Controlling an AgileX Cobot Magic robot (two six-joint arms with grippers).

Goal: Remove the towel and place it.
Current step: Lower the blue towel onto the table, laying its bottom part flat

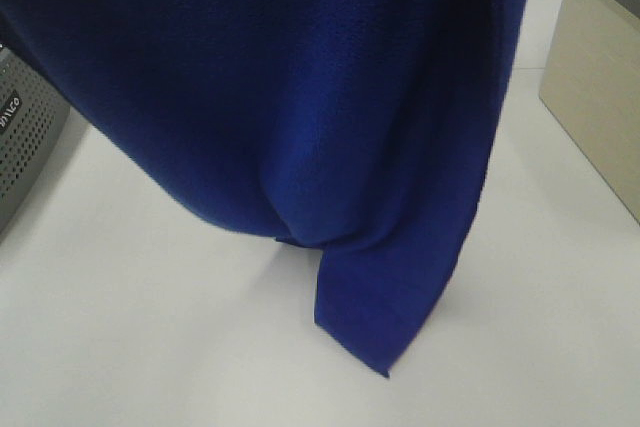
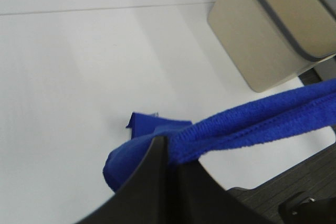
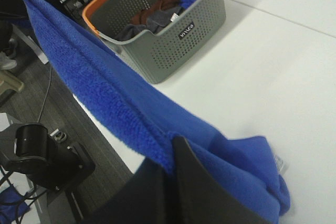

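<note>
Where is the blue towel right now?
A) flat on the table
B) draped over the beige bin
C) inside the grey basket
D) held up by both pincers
D: the left pincer and right pincer are each shut on an edge of the towel, which hangs over the white table.

The table (image 1: 120,327) is viewed from high up, with the towel (image 1: 300,97) hung close before the lens. From the wrists it is seen obliquely at close range: the beige bin (image 2: 262,30) is faced from the left, the grey basket (image 3: 168,45) from the right, both shared at the high view's edges.
</note>
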